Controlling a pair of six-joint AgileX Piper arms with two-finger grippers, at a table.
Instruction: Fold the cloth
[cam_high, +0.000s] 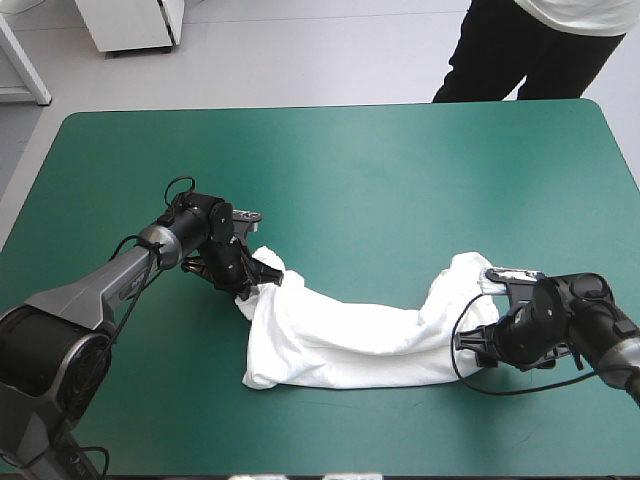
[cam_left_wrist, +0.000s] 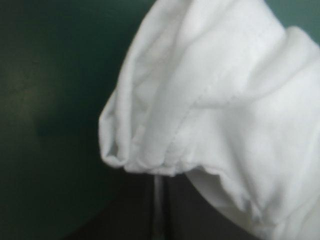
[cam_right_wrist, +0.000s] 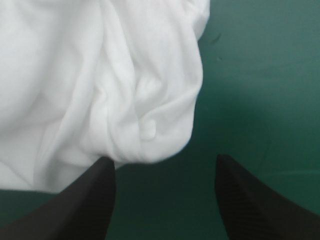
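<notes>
The white T-shirt (cam_high: 340, 340) lies on the teal-green cover as a long crumpled band stretched across the near half of the table. My left gripper (cam_high: 243, 283) is at the band's left end. In the left wrist view its black fingers (cam_left_wrist: 145, 215) meet in one arch, with a gathered hem of the T-shirt (cam_left_wrist: 210, 100) pinched at their tips. My right gripper (cam_high: 478, 340) is low at the band's right end. In its wrist view the right gripper (cam_right_wrist: 162, 160) stands open, and a rounded fold of the T-shirt (cam_right_wrist: 100, 80) lies just ahead of the tips, partly under one finger.
The teal-green cover (cam_high: 400, 170) spreads wide between the T-shirt and the far edge. The table's near edge (cam_high: 350, 470) runs a short way in front of the band.
</notes>
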